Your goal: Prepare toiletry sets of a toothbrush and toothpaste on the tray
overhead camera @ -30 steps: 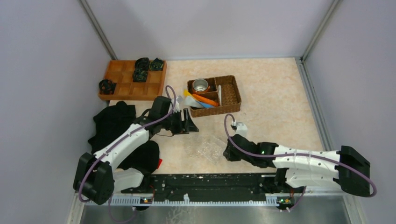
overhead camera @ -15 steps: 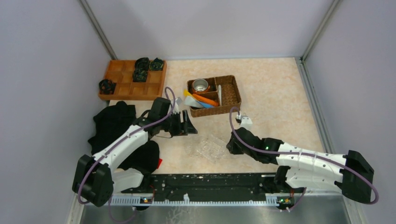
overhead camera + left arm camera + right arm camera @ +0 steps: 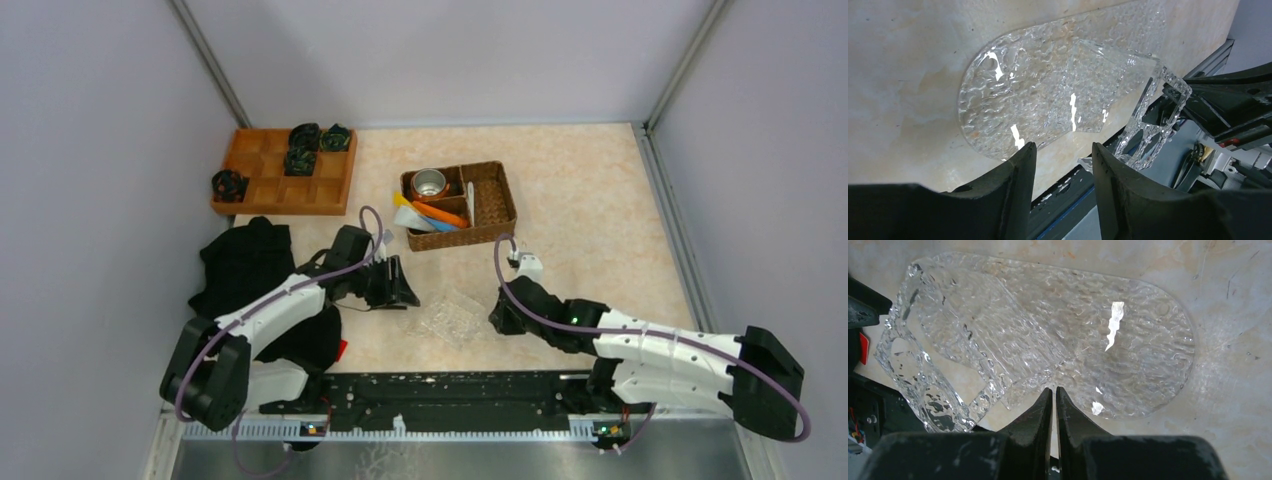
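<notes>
At the tray (image 3: 445, 318), your left gripper (image 3: 1062, 150) holds its jaws apart, while your right gripper (image 3: 1054, 390) has them pressed together.

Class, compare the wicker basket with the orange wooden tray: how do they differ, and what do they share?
The wicker basket is woven and brown; the wooden tray is smooth and orange. The basket holds a steel cup and coloured tubes; the tray holds black items. Both are divided into compartments.
</notes>
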Action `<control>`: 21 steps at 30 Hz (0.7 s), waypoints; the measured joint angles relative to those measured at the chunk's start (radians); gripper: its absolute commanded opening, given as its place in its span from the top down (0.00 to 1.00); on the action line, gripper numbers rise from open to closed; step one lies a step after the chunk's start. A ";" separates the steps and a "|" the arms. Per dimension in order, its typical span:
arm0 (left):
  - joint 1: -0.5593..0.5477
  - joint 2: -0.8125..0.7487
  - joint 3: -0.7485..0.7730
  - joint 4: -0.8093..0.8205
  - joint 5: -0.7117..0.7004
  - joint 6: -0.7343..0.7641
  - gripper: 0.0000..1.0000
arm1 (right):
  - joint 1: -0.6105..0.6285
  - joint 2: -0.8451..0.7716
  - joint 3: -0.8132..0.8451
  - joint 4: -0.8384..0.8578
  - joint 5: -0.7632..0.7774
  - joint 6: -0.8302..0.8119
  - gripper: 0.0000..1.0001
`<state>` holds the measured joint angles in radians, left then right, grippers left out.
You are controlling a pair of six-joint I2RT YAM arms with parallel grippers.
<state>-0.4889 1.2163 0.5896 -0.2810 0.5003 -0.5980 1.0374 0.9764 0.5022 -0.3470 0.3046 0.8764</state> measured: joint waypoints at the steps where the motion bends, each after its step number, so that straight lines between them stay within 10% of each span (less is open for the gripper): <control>1: -0.005 0.003 -0.003 0.006 0.003 -0.004 0.51 | 0.000 -0.002 -0.009 0.004 -0.006 0.003 0.94; 21: -0.140 0.126 0.038 0.105 -0.002 -0.061 0.54 | 0.000 0.087 -0.055 0.105 -0.038 0.023 0.95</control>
<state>-0.6285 1.3426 0.6277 -0.1757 0.4980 -0.6594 1.0374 1.0634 0.4473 -0.2424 0.2665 0.8993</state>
